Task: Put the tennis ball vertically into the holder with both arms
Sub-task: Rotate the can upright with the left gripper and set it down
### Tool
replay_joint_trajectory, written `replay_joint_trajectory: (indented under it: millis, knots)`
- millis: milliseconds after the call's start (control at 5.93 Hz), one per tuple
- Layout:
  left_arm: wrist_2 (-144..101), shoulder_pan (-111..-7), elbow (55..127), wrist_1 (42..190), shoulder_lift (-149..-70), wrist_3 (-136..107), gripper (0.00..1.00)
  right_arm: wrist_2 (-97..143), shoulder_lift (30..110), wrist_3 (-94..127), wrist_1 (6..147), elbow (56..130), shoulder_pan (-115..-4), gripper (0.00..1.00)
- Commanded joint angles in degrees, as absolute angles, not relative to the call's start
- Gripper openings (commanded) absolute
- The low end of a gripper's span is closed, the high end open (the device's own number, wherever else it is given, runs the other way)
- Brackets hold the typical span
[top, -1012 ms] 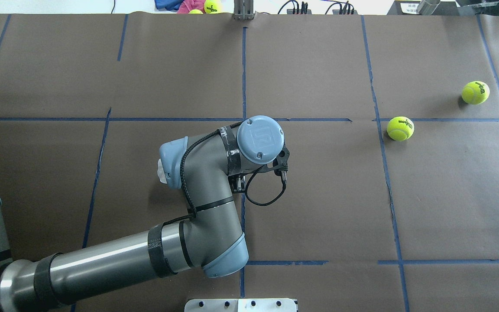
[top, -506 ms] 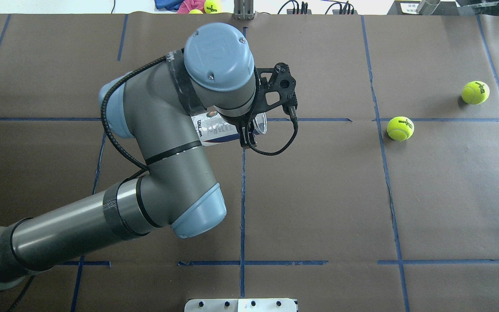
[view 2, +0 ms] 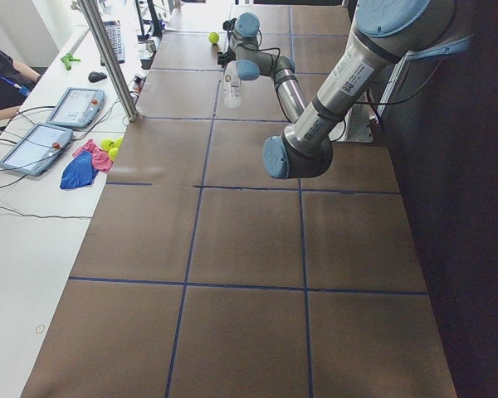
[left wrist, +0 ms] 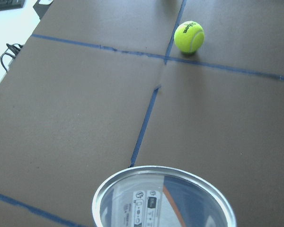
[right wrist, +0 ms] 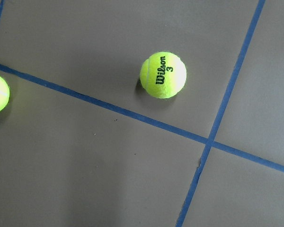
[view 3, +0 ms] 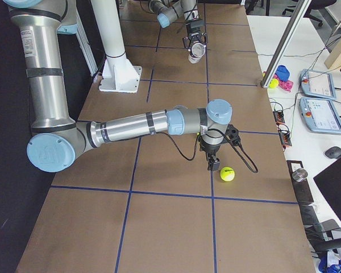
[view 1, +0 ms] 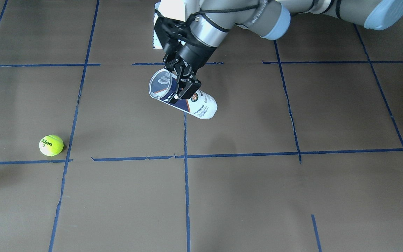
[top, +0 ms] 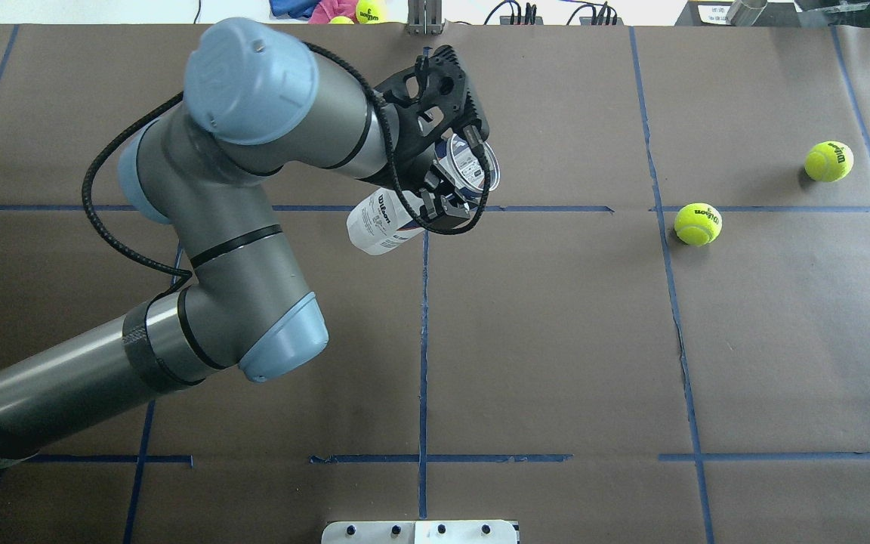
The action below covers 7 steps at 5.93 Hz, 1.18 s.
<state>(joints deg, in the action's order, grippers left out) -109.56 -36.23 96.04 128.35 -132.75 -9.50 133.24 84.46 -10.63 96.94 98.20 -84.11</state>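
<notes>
1. Your left claw point(view 1: 183, 89) is clenched on the holder point(view 1: 201, 105) near its open end, holding it clear of the table point(view 1: 292, 196)
2. The holder is far from upright: its long axis slants across the blue grid lines, mouth toward the robot's right, closed end toward its left
3. The tennis ball point(view 1: 51, 145) sits on the table, well apart from the holder, off to the robot's right
4. Your right claw point(view 3: 214, 165) only shows in a side view, just beside a ball, so you can't tell if it's clenched or released

Overhead and front-facing views opposed across one table point(top: 556, 340); wrist cameras nearer
</notes>
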Motion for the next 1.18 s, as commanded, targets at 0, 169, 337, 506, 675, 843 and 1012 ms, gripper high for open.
replay_joint_trajectory:
  millis: [0, 169, 337, 506, 675, 843, 1012]
  knots:
    - [-109.2, -35.7, 94.4, 151.7, -126.3, -16.5, 0.78, 133.2, 84.4, -10.5, 96.9, 98.3, -84.1, 1.0]
    - [-107.1, -35.2, 89.9, 162.6, -126.0, -19.2, 0.78, 133.2, 84.3, -10.4, 96.9, 98.5, -84.1, 1.0]
    - [-102.2, -32.5, 84.0, 173.1, -125.9, -19.9, 0.78, 133.2, 84.3, -10.4, 96.9, 98.6, -84.1, 1.0]
    - [-96.3, -29.4, 77.5, 182.8, -125.9, -20.0, 0.78, 133.2, 84.0, -10.4, 96.9, 98.5, -84.1, 1.0]
    - [-95.0, -28.5, 72.6, 188.1, -126.1, -19.9, 0.78, 133.2, 84.0, -10.4, 96.9, 98.6, -84.1, 1.0]
    - [-95.0, -28.5, 72.1, 188.6, -126.1, -20.0, 0.78, 133.2, 84.0, -10.4, 96.9, 98.6, -84.1, 1.0]
    - [-94.9, -28.4, 71.7, 188.6, -126.1, -20.0, 0.79, 133.2, 84.0, -10.4, 96.9, 98.5, -84.0, 1.0]
